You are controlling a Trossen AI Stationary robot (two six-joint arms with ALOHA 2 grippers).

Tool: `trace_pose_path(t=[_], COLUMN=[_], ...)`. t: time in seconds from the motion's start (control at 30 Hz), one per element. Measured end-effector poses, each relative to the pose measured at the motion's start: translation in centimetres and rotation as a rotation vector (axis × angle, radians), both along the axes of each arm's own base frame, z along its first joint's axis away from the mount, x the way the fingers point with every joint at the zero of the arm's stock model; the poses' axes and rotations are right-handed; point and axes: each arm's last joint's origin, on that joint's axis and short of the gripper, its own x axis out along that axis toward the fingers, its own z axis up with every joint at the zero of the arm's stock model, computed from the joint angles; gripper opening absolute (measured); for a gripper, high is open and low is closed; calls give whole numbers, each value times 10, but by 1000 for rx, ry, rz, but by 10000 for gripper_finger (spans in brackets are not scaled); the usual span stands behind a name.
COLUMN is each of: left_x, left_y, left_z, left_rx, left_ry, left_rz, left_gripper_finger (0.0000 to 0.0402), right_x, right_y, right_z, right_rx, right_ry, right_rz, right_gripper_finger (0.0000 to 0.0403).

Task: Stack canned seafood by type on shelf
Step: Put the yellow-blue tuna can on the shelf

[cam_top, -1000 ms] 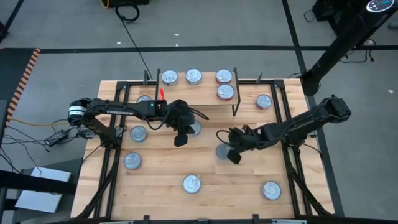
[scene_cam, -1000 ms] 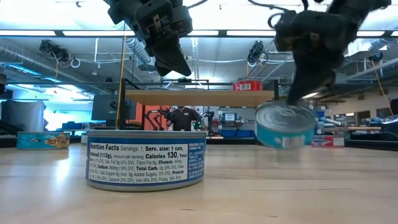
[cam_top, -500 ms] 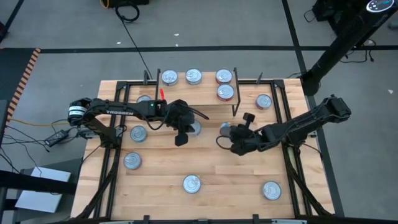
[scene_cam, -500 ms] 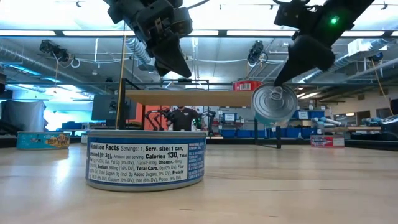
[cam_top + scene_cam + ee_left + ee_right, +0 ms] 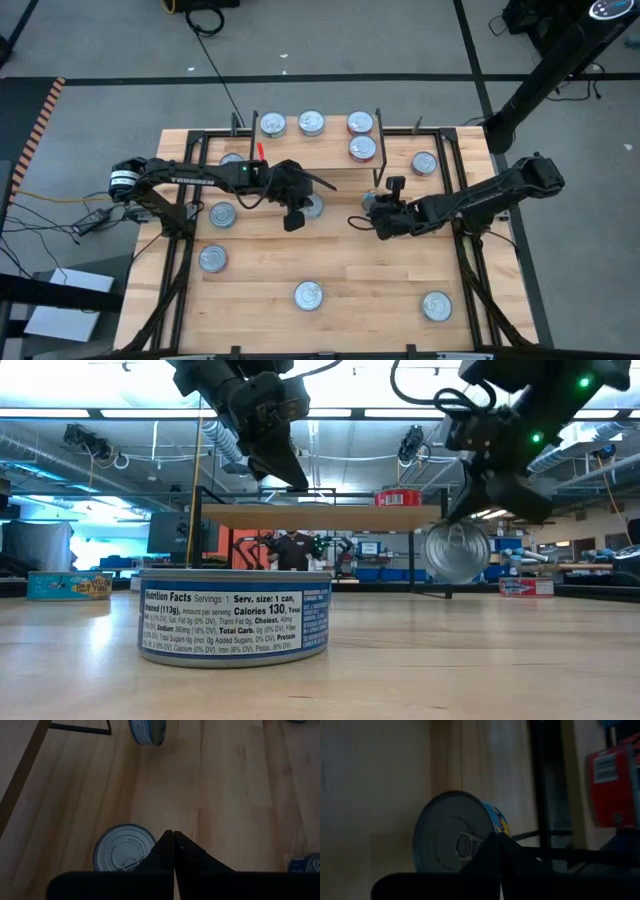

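**Right gripper lifts a teal tin on its side near the shelf**

The shelf (image 5: 315, 150), a low light-wood board on thin black legs, stands at the far edge of the wooden table (image 5: 330, 270). Four tins rest on top of it: two silver-topped ones toward its left end and two red-labelled ones (image 5: 361, 123) at its right end, one just in front of the other.

The right gripper (image 5: 384, 205) hovers just off the shelf's front right leg, its fingers pinched tight on the pull tab of a teal-labelled tin (image 5: 457, 550). This tin hangs in the air, tipped on its side, with its shiny top facing the low camera.

The left gripper (image 5: 293, 217) hangs just in front of the shelf's middle, fingers pressed together and holding nothing. A silver-topped tin (image 5: 312, 206) sits on the table directly beside it.

More tins lie scattered across the table in front of and beside the shelf, including a blue-labelled one (image 5: 235, 616) closest to the low camera.
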Motion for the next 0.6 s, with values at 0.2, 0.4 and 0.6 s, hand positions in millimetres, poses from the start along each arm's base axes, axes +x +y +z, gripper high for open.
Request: trace_pose_path(t=[0.2, 0.4, 0.6], left_x=[0, 1, 11], left_y=[0, -1, -3], left_z=[0, 1, 1], left_rx=[-13, -76, -261], left_ry=[0, -21, -130], left_rz=[13, -12, -57], left_gripper_finger=[1, 1, 1], right_x=[6, 20, 35], right_y=[5, 15, 19], right_z=[-3, 2, 16], right_rx=[244, 701, 1040], right_ry=[-97, -313, -543], right_rz=[18, -48, -142], right_gripper_finger=[0, 0, 0])
